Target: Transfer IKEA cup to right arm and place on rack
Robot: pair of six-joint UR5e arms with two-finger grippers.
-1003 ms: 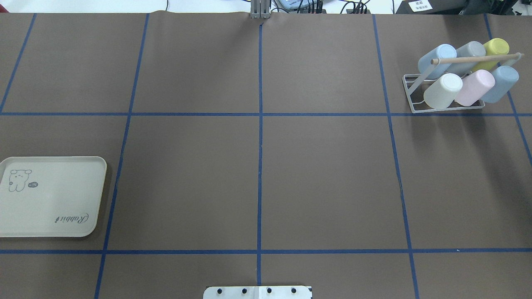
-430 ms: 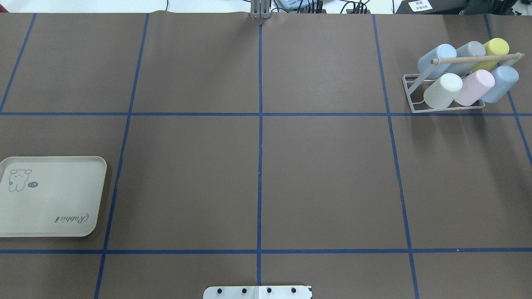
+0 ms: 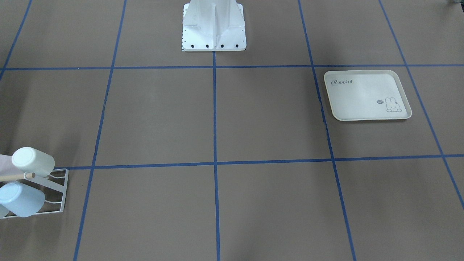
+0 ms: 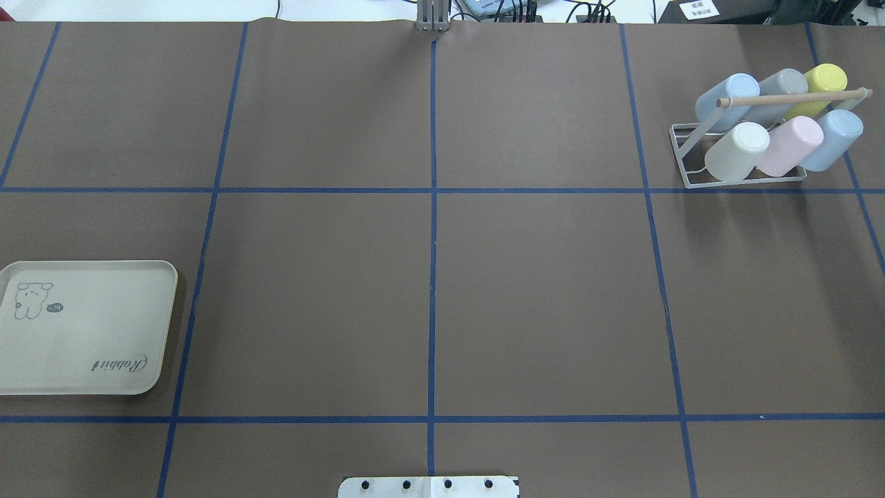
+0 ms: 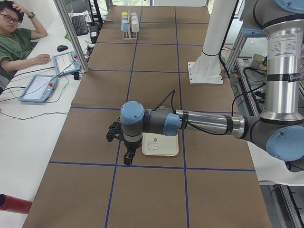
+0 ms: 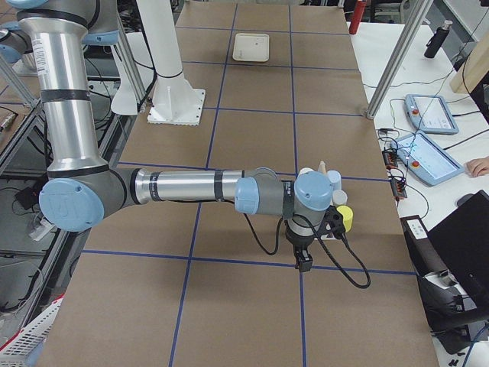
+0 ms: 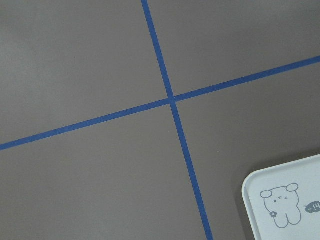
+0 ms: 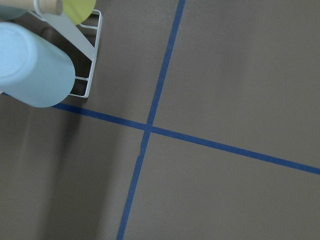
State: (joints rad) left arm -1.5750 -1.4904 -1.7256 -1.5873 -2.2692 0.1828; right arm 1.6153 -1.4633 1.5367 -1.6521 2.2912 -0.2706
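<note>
My left gripper (image 5: pixel 128 159) hangs above the brown table (image 4: pixel 553 311) near the cream rabbit tray (image 4: pixel 83 332), at the tray's 8 o'clock in the exterior left view. I cannot tell how wide its fingers stand. The tray lies flat at 8 o'clock in the overhead view.

At 2 o'clock in that view stands the white wire rack (image 4: pixel 681 166), its wooden dowel (image 4: pixel 788 99) across the top. All six cups sit on it. The back row holds the pale blue cup (image 4: pixel 726 98), grey cup (image 4: pixel 781 84) and yellow cup (image 4: pixel 825 77). The front row holds the cream cup (image 4: pixel 734 152), pink cup (image 4: pixel 788 146) and light blue cup (image 4: pixel 833 138).

Each cup lies slanted, its long axis running from 8 o'clock to 2 o'clock, with the closed bottom at the 2 o'clock end. They are plain matte pastel tumblers without handles.

Against the overhead pictures of a moment ago nothing differs: tray, rack and cups sit where they sat.

My right gripper (image 6: pixel 304 264) hangs near the rack, at the yellow cup's 7 o'clock in the exterior right view. I cannot tell its opening either.
</note>
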